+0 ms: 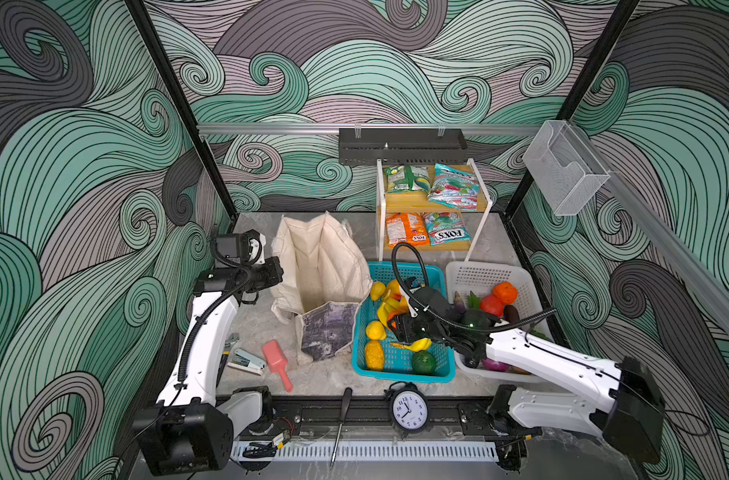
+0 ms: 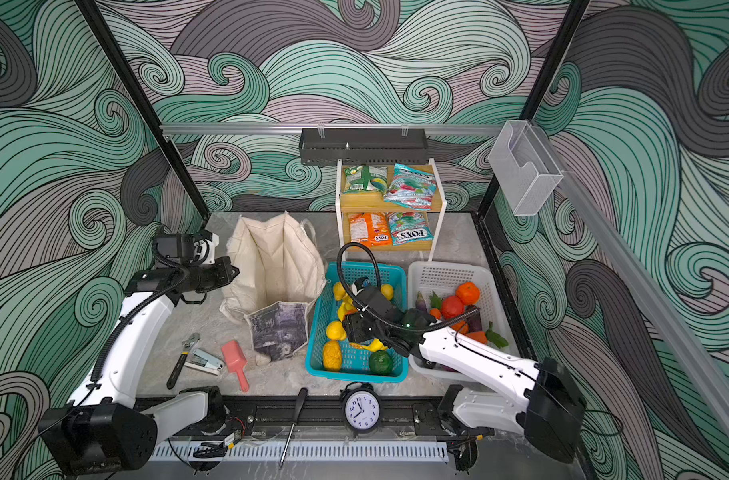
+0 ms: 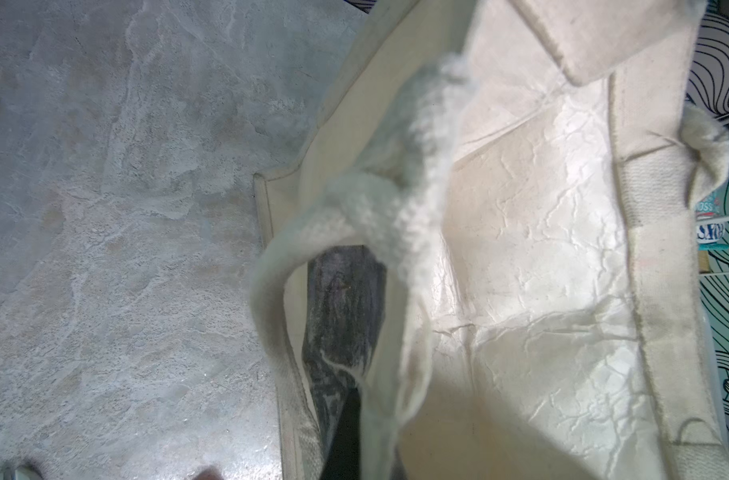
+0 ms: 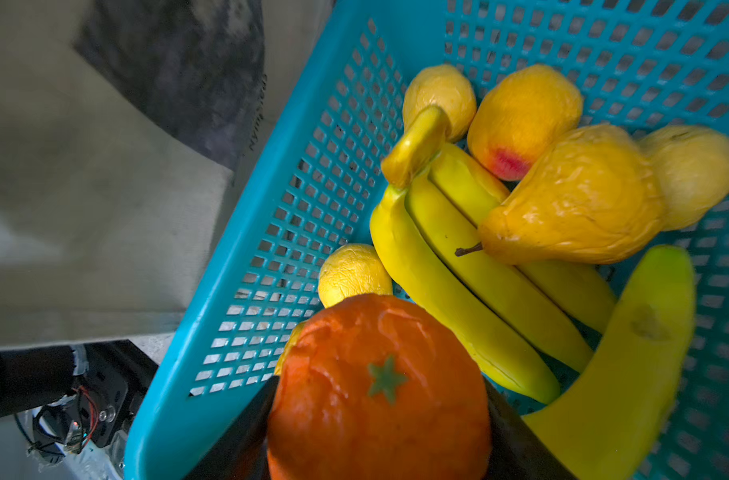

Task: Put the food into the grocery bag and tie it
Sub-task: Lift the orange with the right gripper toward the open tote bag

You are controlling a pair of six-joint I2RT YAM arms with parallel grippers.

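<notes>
The beige grocery bag point(image 1: 321, 266) point(image 2: 271, 266) stands open on the table, its print facing the front. My left gripper point(image 1: 276, 272) point(image 2: 232, 270) is shut on the bag's left rim, and the cream handle point(image 3: 396, 195) loops close in front of the left wrist camera. The teal basket point(image 1: 400, 270) holds fruit. In it my right gripper point(image 1: 396, 328) point(image 4: 379, 415) has both fingers against an orange point(image 4: 375, 386). Bananas point(image 4: 458, 257), a yellow pear point(image 4: 575, 203) and a yellow-orange fruit point(image 4: 525, 112) lie beyond it. A green packet point(image 1: 407, 178) and a teal-red packet point(image 1: 454, 187) lie on the shelf.
A white basket point(image 1: 479, 270) with vegetables and a second orange point(image 1: 505, 292) stands right of the teal one. A clock point(image 1: 410, 409), a screwdriver point(image 1: 341, 419), a pink scoop point(image 1: 276, 361), a stapler point(image 1: 246, 360) and a wrench point(image 1: 230, 345) lie along the front.
</notes>
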